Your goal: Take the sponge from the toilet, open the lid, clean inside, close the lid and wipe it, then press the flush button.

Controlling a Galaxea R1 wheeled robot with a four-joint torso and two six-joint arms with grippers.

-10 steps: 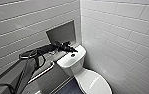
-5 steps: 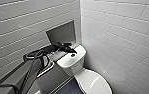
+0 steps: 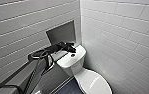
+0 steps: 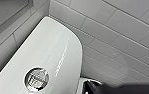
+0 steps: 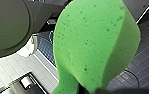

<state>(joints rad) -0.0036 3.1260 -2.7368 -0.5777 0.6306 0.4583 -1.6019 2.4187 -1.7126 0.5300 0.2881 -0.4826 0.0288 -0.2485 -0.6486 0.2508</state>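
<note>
Tiled walls (image 3: pixel 120 32), dark floor (image 3: pixel 70 88), toilet (image 3: pixel 90 81), gripped sponge (image 5: pixel 95 45)

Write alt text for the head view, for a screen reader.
The left arm reaches over the tank of the white toilet, its end effector close to the flush button. The lid is down; white tiled walls surround it.

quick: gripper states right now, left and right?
Left gripper: closed; it is near the flush button.
Right gripper: closed, holding the sponge.
</note>
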